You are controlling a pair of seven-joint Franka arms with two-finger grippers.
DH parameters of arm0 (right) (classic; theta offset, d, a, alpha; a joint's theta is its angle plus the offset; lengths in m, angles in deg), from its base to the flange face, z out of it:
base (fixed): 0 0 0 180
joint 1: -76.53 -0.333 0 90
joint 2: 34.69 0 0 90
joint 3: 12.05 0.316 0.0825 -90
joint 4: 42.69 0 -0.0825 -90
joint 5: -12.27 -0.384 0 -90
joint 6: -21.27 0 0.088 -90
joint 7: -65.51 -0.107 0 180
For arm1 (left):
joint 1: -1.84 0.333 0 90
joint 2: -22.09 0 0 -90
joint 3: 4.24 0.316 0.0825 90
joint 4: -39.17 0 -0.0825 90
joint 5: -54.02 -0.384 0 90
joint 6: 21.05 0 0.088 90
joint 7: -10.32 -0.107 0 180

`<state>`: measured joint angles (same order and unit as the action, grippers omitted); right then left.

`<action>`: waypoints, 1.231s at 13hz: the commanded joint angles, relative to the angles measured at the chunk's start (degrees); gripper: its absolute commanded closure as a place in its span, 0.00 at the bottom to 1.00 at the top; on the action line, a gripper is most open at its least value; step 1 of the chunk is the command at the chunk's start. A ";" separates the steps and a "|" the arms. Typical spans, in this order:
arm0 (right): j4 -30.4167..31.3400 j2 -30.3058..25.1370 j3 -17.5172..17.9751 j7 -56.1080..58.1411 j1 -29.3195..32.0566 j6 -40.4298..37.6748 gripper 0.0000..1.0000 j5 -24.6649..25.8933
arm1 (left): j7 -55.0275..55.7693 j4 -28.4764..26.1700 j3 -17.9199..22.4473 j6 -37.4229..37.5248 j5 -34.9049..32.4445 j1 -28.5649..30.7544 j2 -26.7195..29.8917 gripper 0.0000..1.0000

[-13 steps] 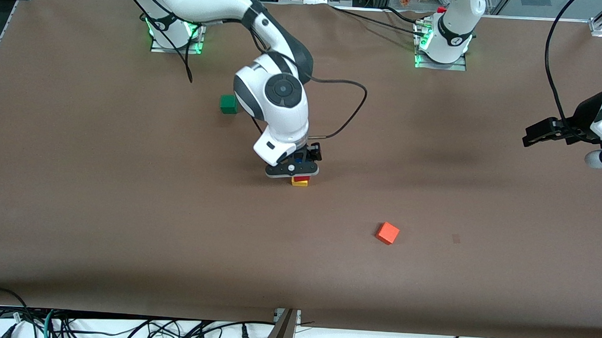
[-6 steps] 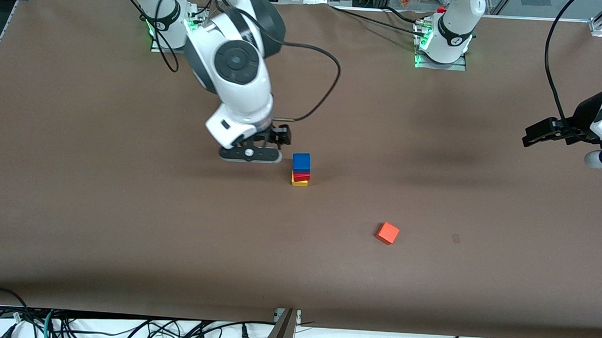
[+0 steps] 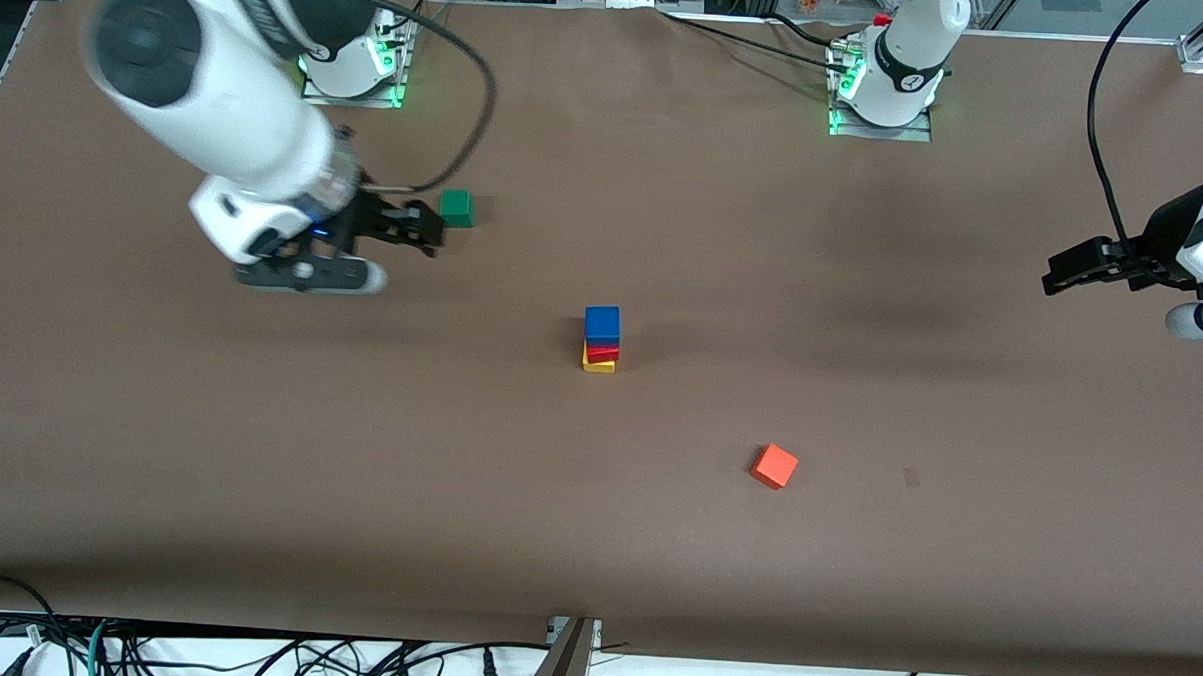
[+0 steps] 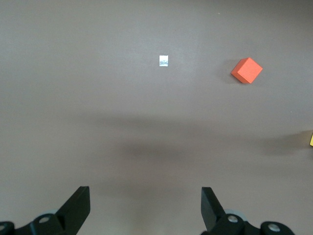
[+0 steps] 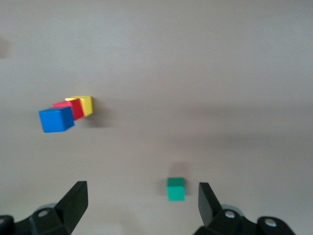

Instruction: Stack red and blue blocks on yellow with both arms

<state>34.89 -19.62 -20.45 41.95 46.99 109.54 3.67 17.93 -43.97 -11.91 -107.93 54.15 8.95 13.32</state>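
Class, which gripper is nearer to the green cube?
Right. The right gripper hangs open just beside the green cube, toward the right arm's end. The left gripper waits open at the left arm's end of the table.

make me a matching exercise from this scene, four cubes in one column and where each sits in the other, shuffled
Things:
1. blue cube
2. red cube
3. green cube
4. orange-red cube

Places:
A. alone on the table, nearest the front camera
B. top of the stack
C. middle of the stack, on the yellow cube
D. alone on the table, toward the right arm's end

Pairs: 1-B, 2-C, 3-D, 4-A
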 commanded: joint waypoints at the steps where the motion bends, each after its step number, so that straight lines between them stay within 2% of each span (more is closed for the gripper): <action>1: 13.70 -11.43 -2.14 3.14 -0.61 1.11 0.00 -0.02 | -0.40 -0.27 -0.15 -0.58 -1.10 -0.07 0.25 0.00; 3: 18.38 -16.19 -2.95 5.00 1.04 1.11 0.00 1.73 | -0.40 0.43 -0.23 -0.58 -1.19 -0.07 0.16 0.00; 4: 19.53 -17.26 -1.47 7.45 3.93 1.03 0.00 2.79 | -0.40 0.78 -0.23 -0.58 -1.19 -0.07 -0.19 0.00; 6: 19.80 -17.71 3.79 12.38 11.39 1.11 0.00 4.73 | -0.40 0.78 -0.23 -0.58 -1.27 -0.07 -0.28 0.00; 8: 20.85 -18.14 11.17 13.01 20.44 1.11 0.00 4.73 | -0.40 0.78 -0.23 -0.49 -1.27 -0.07 -0.28 0.00; 9: 21.81 -19.10 12.77 13.01 22.74 1.64 0.00 4.82 | -0.40 0.87 -0.23 -0.49 -1.27 -0.07 -0.28 0.00; 16: 18.06 -17.36 12.70 13.62 22.77 3.67 0.00 9.74 | -0.40 0.87 -0.23 -0.49 -1.19 -0.07 -0.37 0.00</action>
<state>54.20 -36.65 -8.95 54.88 68.75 113.12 12.32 17.93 -43.93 -11.92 -108.48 54.15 8.95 13.32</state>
